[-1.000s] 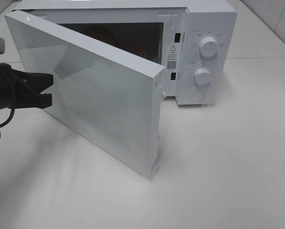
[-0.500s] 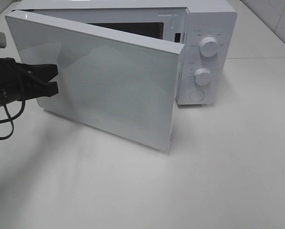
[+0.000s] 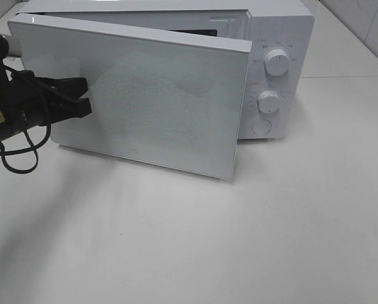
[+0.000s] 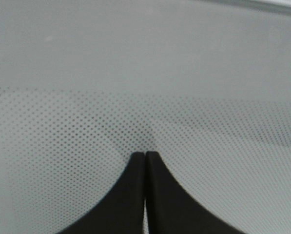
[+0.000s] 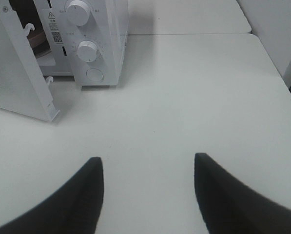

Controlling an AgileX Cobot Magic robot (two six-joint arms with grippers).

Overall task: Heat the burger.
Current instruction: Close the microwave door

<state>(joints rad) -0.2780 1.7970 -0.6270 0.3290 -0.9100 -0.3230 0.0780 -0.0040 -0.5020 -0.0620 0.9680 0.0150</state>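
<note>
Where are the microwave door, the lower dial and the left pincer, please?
Microwave door (image 3: 144, 95), exterior high view: centre of front panel.
Lower dial (image 3: 269, 101), exterior high view: knob face.
Left pincer (image 4: 145, 156), left wrist view: between fingertips.

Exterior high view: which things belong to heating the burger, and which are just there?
In the job:
- microwave
- door, nearly closed
- left gripper, shut, tips against the door
- upper knob and lower knob
- burger: not visible

Just there:
- right gripper: not visible
</note>
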